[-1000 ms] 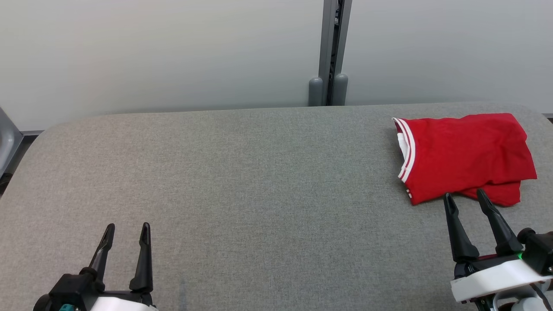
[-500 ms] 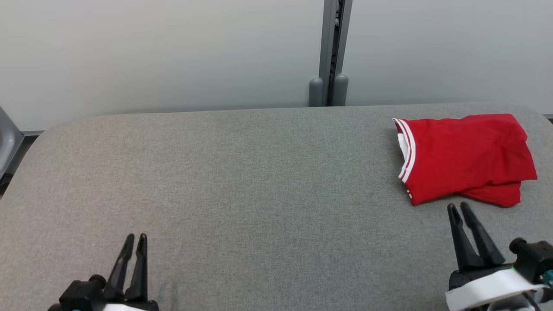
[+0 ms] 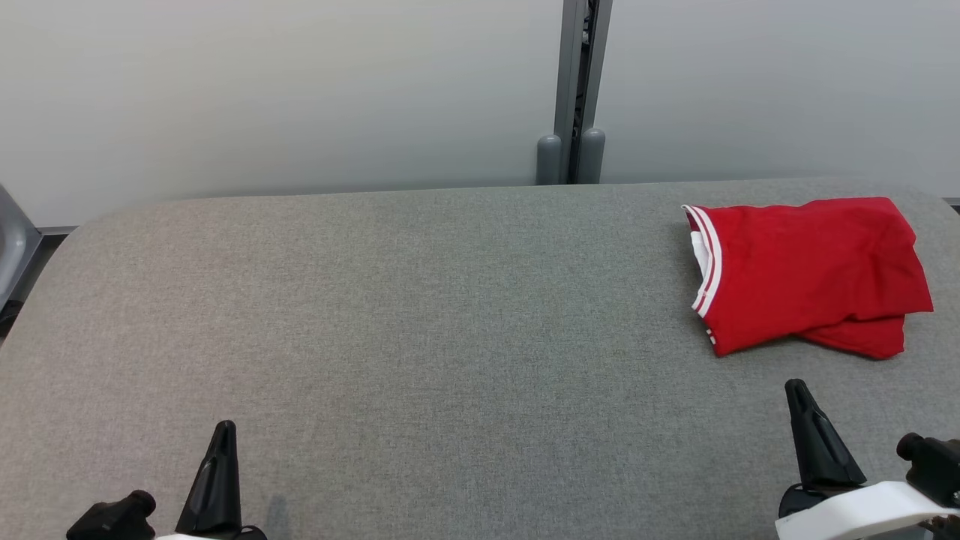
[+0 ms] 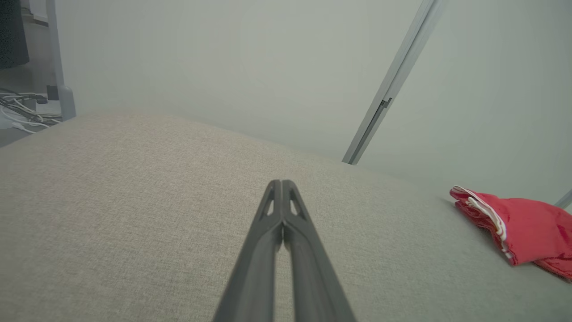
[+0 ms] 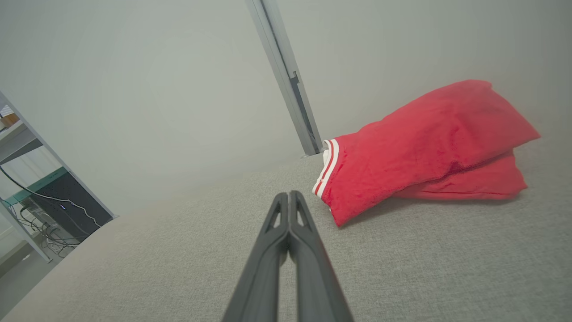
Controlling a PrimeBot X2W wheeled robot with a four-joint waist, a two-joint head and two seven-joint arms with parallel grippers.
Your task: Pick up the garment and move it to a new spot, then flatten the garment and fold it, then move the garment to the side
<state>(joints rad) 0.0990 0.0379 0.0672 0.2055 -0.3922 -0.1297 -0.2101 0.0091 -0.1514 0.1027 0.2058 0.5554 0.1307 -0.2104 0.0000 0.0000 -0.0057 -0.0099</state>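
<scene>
The garment (image 3: 806, 271) is red with a white-striped hem, folded into a compact rectangle at the back right of the grey table (image 3: 420, 315). It also lies at the right edge of the left wrist view (image 4: 523, 230) and ahead of my fingers in the right wrist view (image 5: 424, 150). My right gripper (image 3: 799, 390) is shut and empty, a short way in front of the garment's near edge, not touching it. My left gripper (image 3: 223, 429) is shut and empty near the table's front left, its tips pressed together (image 4: 281, 182).
A pale wall with a grey vertical post (image 3: 576, 90) runs behind the table. Beyond the table's left end stand a rack with cables (image 5: 49, 210) and a dark box. Bare grey cloth spans the table's middle and left.
Both grippers went from open to shut with nothing between their fingers. Both drew back toward the table's front edge, the right one away from the garment's near edge. The garment has not moved.
</scene>
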